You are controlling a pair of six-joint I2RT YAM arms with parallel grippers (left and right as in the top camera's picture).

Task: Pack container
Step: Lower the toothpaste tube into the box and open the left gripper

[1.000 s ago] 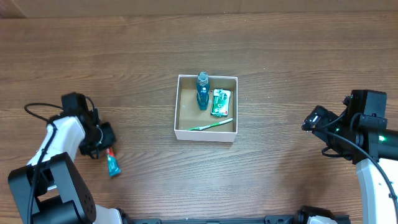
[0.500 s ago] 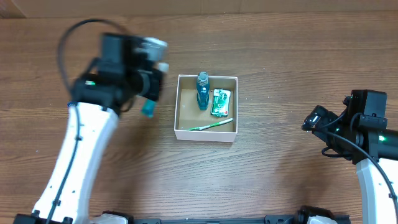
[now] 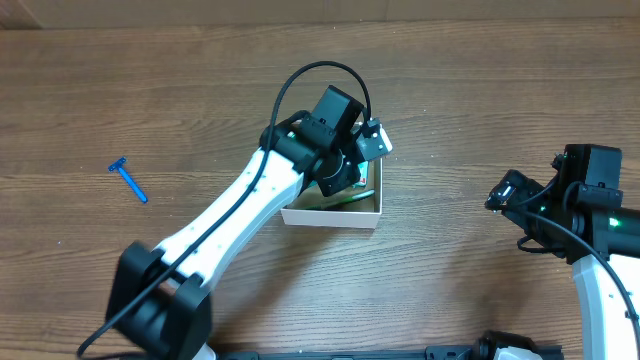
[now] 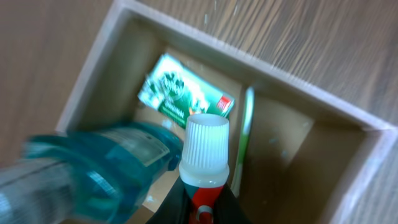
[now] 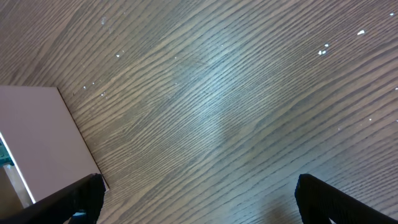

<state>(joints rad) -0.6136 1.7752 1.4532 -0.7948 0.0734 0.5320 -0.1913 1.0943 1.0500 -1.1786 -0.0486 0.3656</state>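
Overhead, the wooden table point(image 3: 480, 90) fills the view, and the white left arm point(image 3: 230, 215) stretches from the near left edge diagonally up to its middle. The right arm point(image 3: 600, 250) sits folded at the near right, well apart from everything else, and its right pincer point(image 5: 198, 183) is spread wide over bare wood with nothing between the fingers.

At the middle of the table stands the container point(image 3: 330, 217), a shallow square box with white outer walls and a brown inside, partly covered from above by the left arm's wrist. In the right wrist view one white wall shows at the left edge.

Inside it, the left wrist view shows a teal bottle point(image 4: 93, 168) standing blurred along the left, a green printed packet point(image 4: 186, 93) flat on the floor beyond it, and a green toothbrush point(image 4: 244, 137) lying to the right of the packet.

The left pincer point(image 4: 200, 208) is pinching a tube point(image 4: 204, 149) with a ribbed white cap and a red shoulder, cap pointing up over the container; whether it touches the floor I cannot tell.

Far off on the left of the table lies a small blue razor point(image 3: 128, 180), alone
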